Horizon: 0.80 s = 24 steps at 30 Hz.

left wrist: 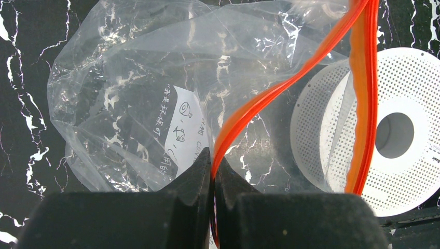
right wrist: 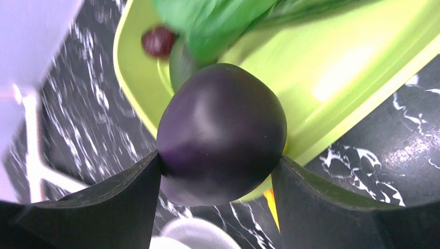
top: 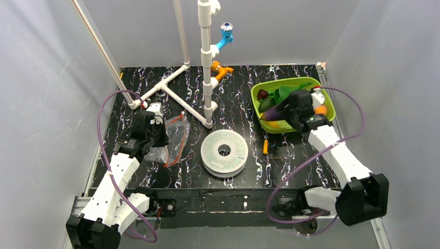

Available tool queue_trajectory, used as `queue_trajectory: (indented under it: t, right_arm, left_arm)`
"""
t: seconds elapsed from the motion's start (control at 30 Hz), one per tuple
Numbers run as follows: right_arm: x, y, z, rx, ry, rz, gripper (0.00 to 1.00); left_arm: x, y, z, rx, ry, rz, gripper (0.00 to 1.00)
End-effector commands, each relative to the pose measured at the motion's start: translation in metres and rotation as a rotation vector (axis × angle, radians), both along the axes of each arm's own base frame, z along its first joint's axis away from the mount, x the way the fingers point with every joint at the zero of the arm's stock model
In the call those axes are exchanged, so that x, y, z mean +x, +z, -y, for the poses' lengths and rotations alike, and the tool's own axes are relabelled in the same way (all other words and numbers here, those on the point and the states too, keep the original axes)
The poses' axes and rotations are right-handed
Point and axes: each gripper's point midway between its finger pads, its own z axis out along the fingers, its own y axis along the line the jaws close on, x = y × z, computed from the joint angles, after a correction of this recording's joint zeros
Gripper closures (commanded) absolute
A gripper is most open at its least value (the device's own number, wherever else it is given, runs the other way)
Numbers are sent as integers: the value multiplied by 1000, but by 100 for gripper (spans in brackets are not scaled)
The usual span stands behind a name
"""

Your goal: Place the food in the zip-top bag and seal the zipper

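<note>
Eggplant (right wrist: 220,132) sits clamped in our right gripper (right wrist: 218,158) by the tray (right wrist: 321,62) edge (plum (right wrist: 158,41) inside); our left gripper (left wrist: 214,161) pinches the bag (left wrist: 129,78) by its zipper (left wrist: 275,91).

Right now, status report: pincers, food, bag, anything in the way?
Left pincer shut on zipper; bag empty. Right pincer gripping eggplant at the rim of the tray. White spool lies between tray and bag.
</note>
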Motion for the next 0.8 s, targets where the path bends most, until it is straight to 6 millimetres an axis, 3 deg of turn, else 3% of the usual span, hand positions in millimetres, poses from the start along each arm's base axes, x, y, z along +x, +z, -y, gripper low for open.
queue_trajectory:
  t: [0.0,0.2,0.37,0.53,0.77]
  right_arm:
    - [-25,12,-53,-164,285,147,99]
    - [-82,16,-143,-222,632,291,99]
    - [-110,52,-213,-304,832,422,99]
    - [-120,102,-270,-301,932,564,99]
    - [-123,164,-317,-152,963,709,99]
  left_arm:
    - [2,11,2,-6,-3,21,100]
    - [2,12,2,-10,-6,27,100]
    - [0,12,9,-36,-35,22,100]
    - [-1,14,9,-38,-35,31,100]
    - [-1,19,9,-47,-38,57,100]
